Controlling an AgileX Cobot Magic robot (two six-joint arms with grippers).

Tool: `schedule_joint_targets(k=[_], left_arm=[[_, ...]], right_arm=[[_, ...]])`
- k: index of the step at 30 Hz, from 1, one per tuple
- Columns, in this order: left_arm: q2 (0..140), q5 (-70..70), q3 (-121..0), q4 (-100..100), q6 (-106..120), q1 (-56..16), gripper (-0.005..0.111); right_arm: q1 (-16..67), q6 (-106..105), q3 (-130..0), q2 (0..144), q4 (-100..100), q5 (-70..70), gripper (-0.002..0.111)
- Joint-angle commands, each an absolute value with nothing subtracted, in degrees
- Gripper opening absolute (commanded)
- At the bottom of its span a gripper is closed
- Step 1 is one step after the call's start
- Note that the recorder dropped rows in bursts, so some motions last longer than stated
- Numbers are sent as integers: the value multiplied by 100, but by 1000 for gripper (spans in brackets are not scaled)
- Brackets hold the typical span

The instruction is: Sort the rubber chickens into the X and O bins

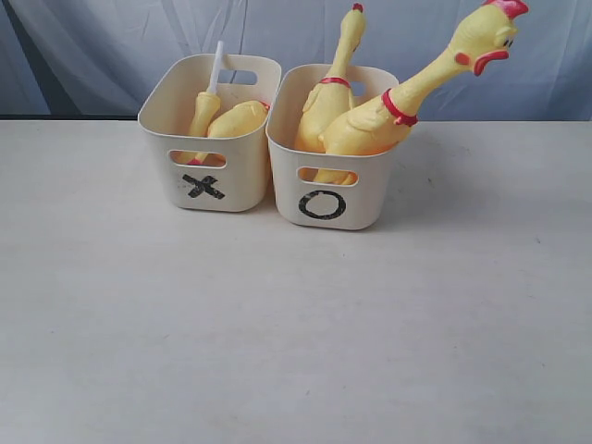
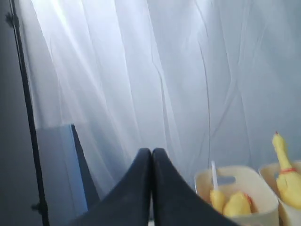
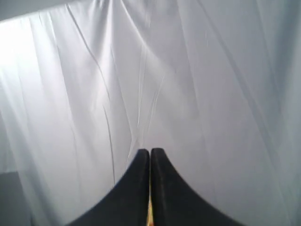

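Two cream bins stand side by side at the back of the table. The X bin [image 1: 211, 190] holds two headless yellow chickens, one with a white stick [image 1: 216, 67] and one lying beside it [image 1: 238, 120]. The O bin [image 1: 326, 205] holds two chickens with heads, a slim upright one [image 1: 326, 97] and a big one leaning right [image 1: 407, 102]. Neither arm shows in the exterior view. My left gripper [image 2: 151, 153] is shut and empty, raised, with the X bin [image 2: 263, 214] beyond it. My right gripper [image 3: 150, 153] is shut and empty, facing the curtain.
A white curtain [image 1: 139, 46] hangs behind the table. A dark stand pole [image 2: 23, 94] rises on one side of the left wrist view. The pale tabletop [image 1: 296, 333] stretches in front of the bins.
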State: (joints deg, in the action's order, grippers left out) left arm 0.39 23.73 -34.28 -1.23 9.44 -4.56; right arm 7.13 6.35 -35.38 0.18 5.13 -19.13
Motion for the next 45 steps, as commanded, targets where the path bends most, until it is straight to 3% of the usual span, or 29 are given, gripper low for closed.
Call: schedule_joint_targets(k=[1, 8, 14, 26, 45], left_arm=[[0, 759, -2913, -185, 947, -439, 0], [0, 62, -2153, -185, 947, -439, 0], [0, -407, -1603, -185, 947, -439, 0], [0, -479, -559, -141, 947, -439, 0], [0, -63, 0, -148, 947, -439, 0]], right_arm=[[673, 618, -3516, 0, -168, -702, 1], [673, 618, -3172, 0, -398, -306, 1], [673, 618, -1885, 0, -858, 564, 1], [673, 618, -58, 0, -880, 846, 1], [673, 618, 0, 0, -857, -334, 1]])
